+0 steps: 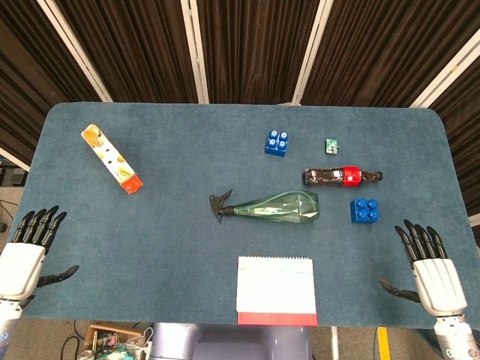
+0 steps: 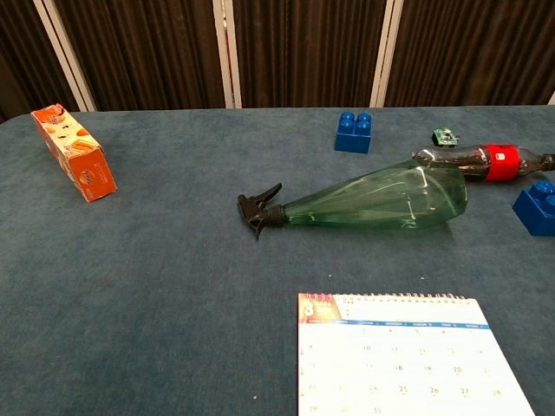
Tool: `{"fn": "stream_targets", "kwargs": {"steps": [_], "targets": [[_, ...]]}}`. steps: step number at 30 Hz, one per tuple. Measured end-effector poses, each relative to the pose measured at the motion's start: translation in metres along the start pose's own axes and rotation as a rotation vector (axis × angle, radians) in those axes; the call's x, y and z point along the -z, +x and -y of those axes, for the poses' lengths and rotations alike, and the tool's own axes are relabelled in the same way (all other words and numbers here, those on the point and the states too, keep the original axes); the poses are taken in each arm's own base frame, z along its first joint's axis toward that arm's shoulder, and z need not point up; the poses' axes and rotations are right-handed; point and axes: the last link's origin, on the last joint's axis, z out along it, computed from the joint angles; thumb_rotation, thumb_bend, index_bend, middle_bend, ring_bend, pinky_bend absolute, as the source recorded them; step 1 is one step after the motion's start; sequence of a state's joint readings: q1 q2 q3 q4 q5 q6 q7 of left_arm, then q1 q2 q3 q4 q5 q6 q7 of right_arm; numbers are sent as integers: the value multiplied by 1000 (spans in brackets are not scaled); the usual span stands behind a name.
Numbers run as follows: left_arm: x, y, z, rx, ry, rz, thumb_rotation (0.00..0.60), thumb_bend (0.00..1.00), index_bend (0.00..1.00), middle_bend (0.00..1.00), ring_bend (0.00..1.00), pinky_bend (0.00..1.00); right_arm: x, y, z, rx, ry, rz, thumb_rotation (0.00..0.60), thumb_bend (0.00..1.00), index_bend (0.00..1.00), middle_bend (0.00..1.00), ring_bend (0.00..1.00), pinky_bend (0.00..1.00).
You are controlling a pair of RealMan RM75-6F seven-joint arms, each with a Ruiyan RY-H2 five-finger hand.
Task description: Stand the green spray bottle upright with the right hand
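right robot hand [image 1: 433, 274] is open, empty; reaching the bottle [image 1: 276, 207], it may knock the cola [image 1: 341, 176] or block [image 1: 364, 211].

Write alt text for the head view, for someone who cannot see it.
A green spray bottle lies on its side mid-table, black nozzle pointing left. The left hand and right hand hover open at the near corners, holding nothing.

light: even, bright, from overhead | shadows: soft, short, e.g. under green spray bottle [image 2: 373, 206] | glare: small highlights on bottle body, sheen on desk calendar [image 1: 275, 289] | focus: both views sharp, no motion blur | bkgd: dark curtain [image 1: 255, 45] underexposed | distortion: slight at head-view edges
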State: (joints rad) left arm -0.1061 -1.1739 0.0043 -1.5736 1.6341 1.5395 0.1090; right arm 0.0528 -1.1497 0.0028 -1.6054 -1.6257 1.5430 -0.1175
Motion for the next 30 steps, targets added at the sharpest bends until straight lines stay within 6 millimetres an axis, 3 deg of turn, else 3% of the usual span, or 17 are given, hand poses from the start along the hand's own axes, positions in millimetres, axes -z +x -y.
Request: {"fn": "stream_targets", "kwargs": {"steps": [12,18,24,30], "targets": [[1,3,-2,1,1,-17,600,44,0,0,0,0,-3,-1,0,11,-3,-14,600,111,0,0,0,0],[4,7,-3,14,-6,-35,600,44,0,0,0,0,-7,-2,15,61,30,-77,600,111,0,0,0,0],[1,4,-1,10,-9,-5,600,44,0,0,0,0,-21,-6,46,204,107,-115,600,111,0,0,0,0],[0,5,1,18,-2,-2,600,44,0,0,0,0,-45,-16,93,276,194,-72,600,111,1,0,0,0]]}}
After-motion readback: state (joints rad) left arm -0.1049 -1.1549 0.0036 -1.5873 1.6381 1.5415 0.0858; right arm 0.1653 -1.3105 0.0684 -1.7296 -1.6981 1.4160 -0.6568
